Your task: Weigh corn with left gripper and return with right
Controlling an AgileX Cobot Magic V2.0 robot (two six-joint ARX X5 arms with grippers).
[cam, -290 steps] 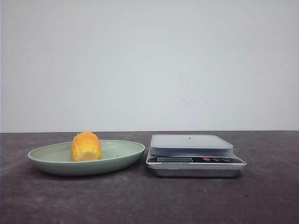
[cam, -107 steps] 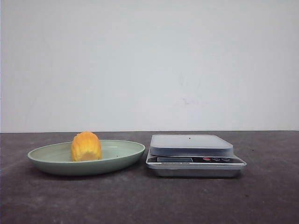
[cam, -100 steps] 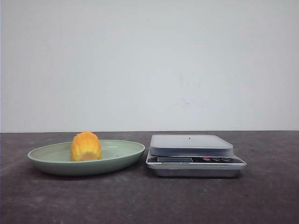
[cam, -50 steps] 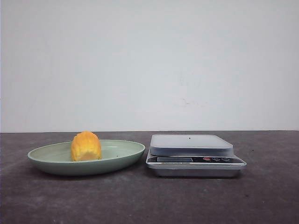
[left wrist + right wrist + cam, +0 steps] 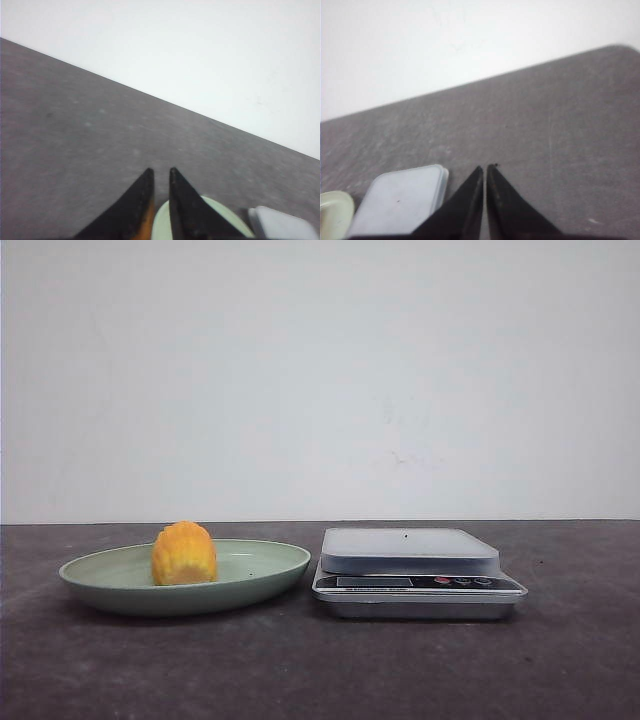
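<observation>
The corn [image 5: 184, 553], a short yellow-orange cob, stands on the pale green plate [image 5: 270, 570] at the left in the front view. The silver scale [image 5: 410, 550] sits just right of the plate with nothing on its platform. Neither gripper shows in the front view. In the left wrist view my left gripper [image 5: 161, 172] is empty, its jaws almost together with a narrow gap. The plate [image 5: 162, 225] and an orange sliver [image 5: 146, 225] show between the fingers. In the right wrist view my right gripper [image 5: 486, 168] is shut and empty, beside the scale [image 5: 400, 200].
The dark grey table [image 5: 320, 670] runs to a white wall [image 5: 320, 380] behind. The scale's edge [image 5: 282, 222] shows in the left wrist view and the plate's rim [image 5: 332, 210] in the right wrist view.
</observation>
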